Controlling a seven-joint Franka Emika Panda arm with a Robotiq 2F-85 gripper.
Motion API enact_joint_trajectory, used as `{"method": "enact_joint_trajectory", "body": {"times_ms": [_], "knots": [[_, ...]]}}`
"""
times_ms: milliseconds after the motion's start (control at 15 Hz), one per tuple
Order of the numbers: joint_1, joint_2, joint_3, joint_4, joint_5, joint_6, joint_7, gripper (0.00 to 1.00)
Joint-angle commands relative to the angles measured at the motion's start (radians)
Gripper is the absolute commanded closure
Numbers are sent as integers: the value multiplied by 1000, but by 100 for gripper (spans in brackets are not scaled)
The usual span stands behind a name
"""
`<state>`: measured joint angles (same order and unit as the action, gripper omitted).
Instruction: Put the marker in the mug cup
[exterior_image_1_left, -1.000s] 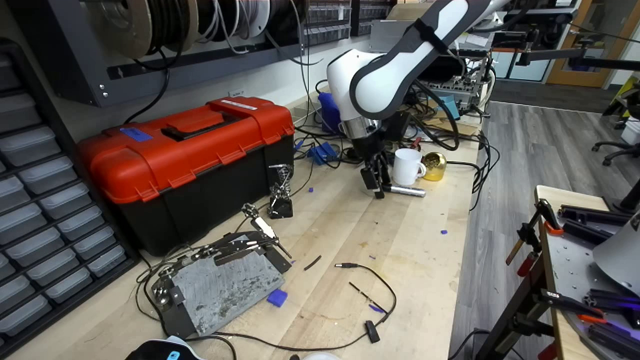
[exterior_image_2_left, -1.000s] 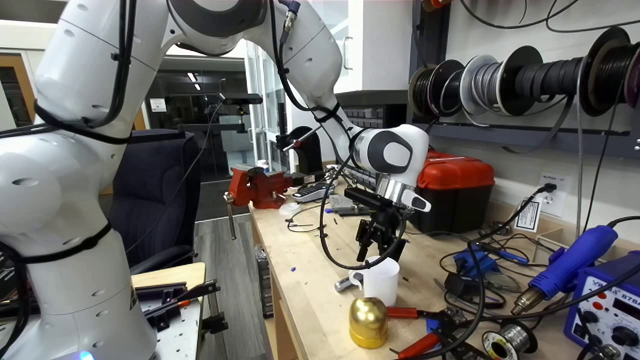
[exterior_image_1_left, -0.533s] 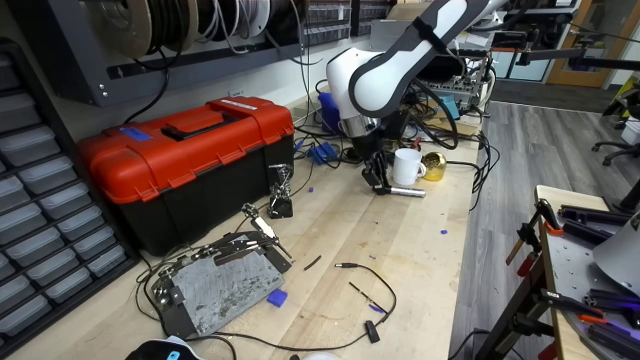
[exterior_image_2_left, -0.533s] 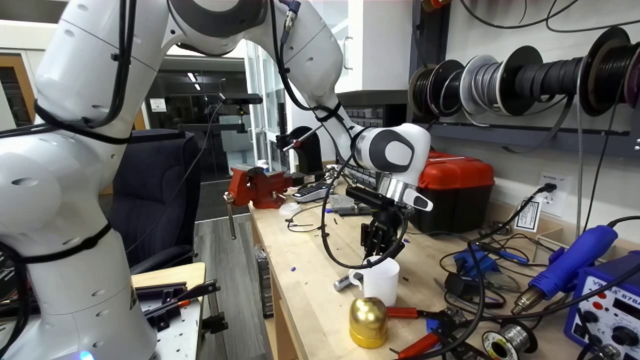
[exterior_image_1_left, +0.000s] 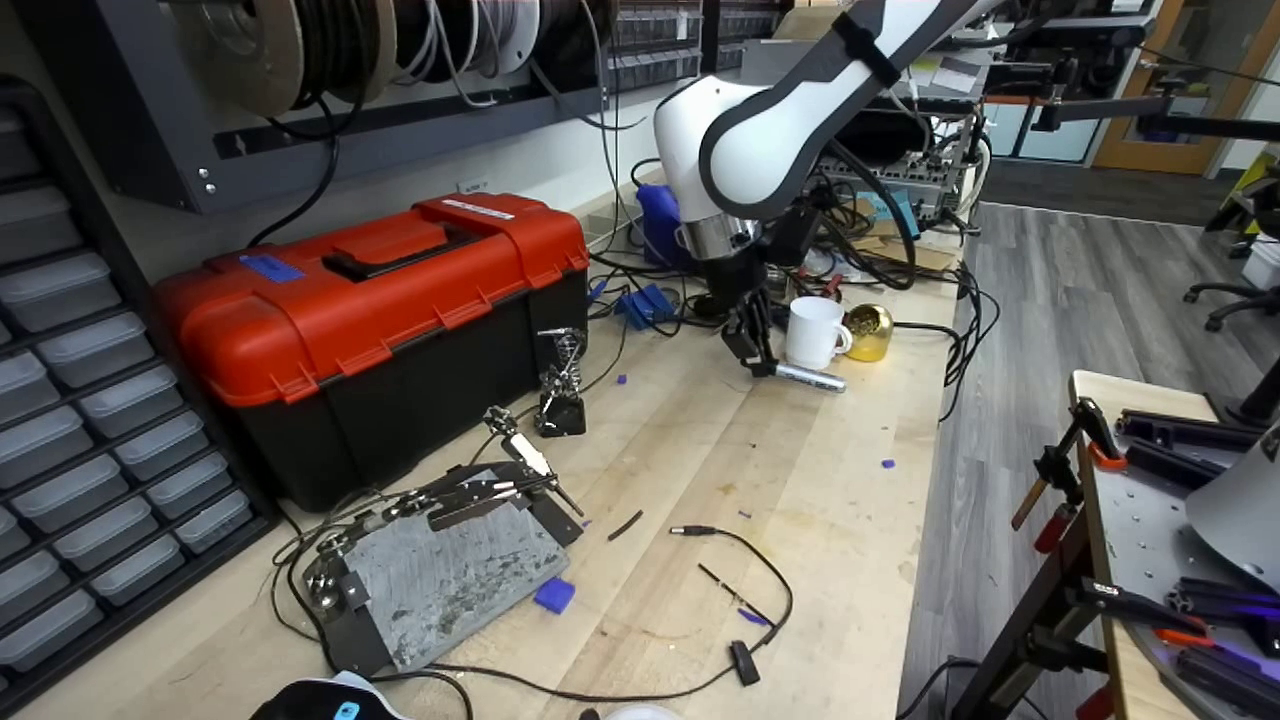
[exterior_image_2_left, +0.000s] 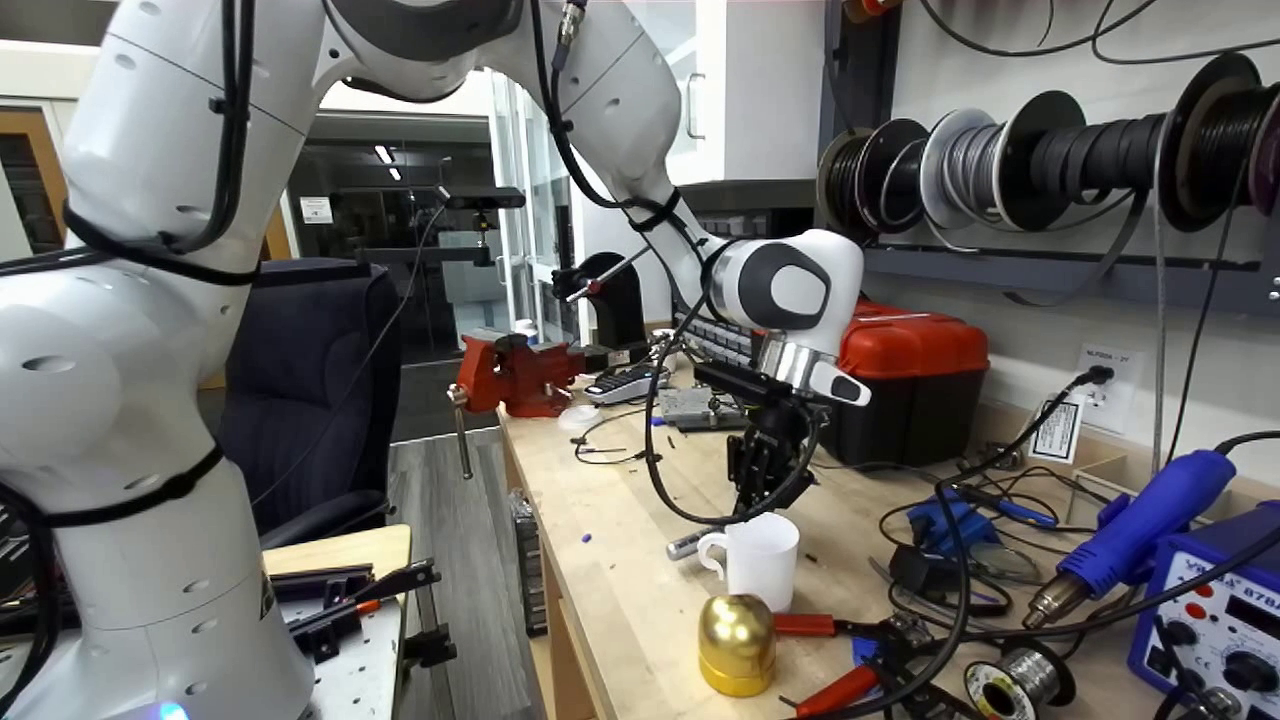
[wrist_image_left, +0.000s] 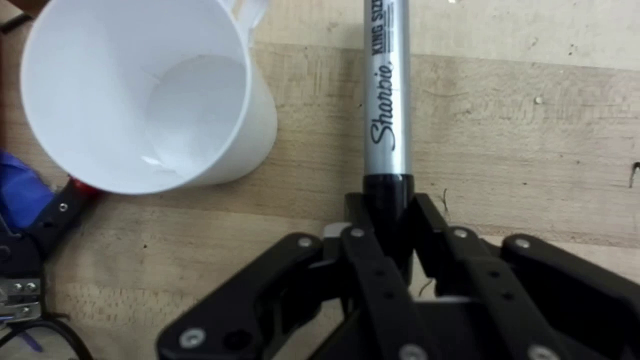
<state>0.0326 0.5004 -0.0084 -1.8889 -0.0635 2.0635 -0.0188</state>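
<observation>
The silver marker (wrist_image_left: 387, 100) with a black cap lies between the fingers of my gripper (wrist_image_left: 389, 207), which are shut on the cap in the wrist view. Its silver end points away from the gripper, and the part of the cap deep between the fingers is partly hidden. In an exterior view the marker (exterior_image_1_left: 812, 378) slants slightly, seemingly just off the wooden tabletop. The white mug cup (wrist_image_left: 260, 135) stands upright beside the gripper, its opening facing the wrist camera and nothing inside. Both exterior views show the mug (exterior_image_1_left: 812, 335) close to the gripper; in an exterior view the mug (exterior_image_2_left: 762, 565) partly covers the marker.
A gold domed holder (exterior_image_2_left: 737, 645) stands near the mug, by red-handled pliers (exterior_image_2_left: 838, 690). Tangled cables (exterior_image_1_left: 850, 225) lie behind the arm. A red and black toolbox (exterior_image_1_left: 400, 300) is along the wall. The table's long edge (exterior_image_1_left: 925, 480) runs past the mug.
The gripper's fingers have closed around the marker's cap. The arm has then risen slightly, lifting the marker with it. The mug has not moved.
</observation>
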Motion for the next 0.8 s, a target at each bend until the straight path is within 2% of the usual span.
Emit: {"method": "enact_joint_trajectory", "body": {"times_ms": [0,267,733], "knots": [[-15,-137,-4,-100,2,23,11,96],[-43,-245,-10,-153,39,20,-3,96],[-100,-386,-25,-206,181,41,-45,96]]}}
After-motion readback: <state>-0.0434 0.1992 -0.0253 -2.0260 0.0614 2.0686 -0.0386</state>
